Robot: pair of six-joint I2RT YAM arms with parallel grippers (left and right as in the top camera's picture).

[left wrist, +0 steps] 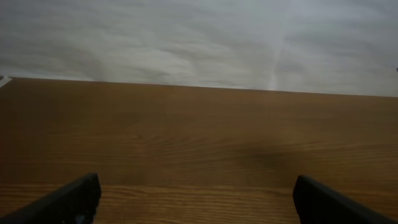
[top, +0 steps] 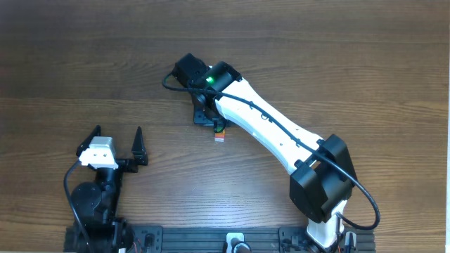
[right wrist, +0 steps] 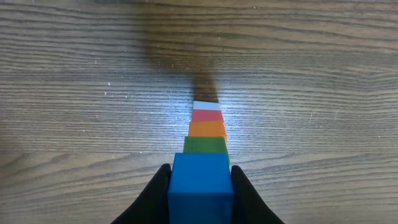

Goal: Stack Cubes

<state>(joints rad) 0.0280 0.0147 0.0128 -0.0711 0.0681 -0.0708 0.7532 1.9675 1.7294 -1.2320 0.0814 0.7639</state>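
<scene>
A tower of cubes stands on the wooden table. Seen from over it in the right wrist view, a blue cube [right wrist: 201,190] is on top, then green [right wrist: 205,145], orange [right wrist: 207,129], red [right wrist: 207,116] and white [right wrist: 207,106] at the bottom. My right gripper [right wrist: 200,177] is shut on the blue cube, one dark finger [right wrist: 157,190] against each side. In the top view the right gripper [top: 205,105] is at the table's middle, with the tower's foot [top: 219,134] peeking out beside the arm. My left gripper [top: 117,138] stands open near its base, nothing between its fingers [left wrist: 74,199].
Bare wooden tabletop [top: 337,63] surrounds the tower on all sides. The right arm's white link [top: 267,126] runs diagonally from the tower to its base at the bottom right. A pale wall [left wrist: 199,37] rises past the table's far edge.
</scene>
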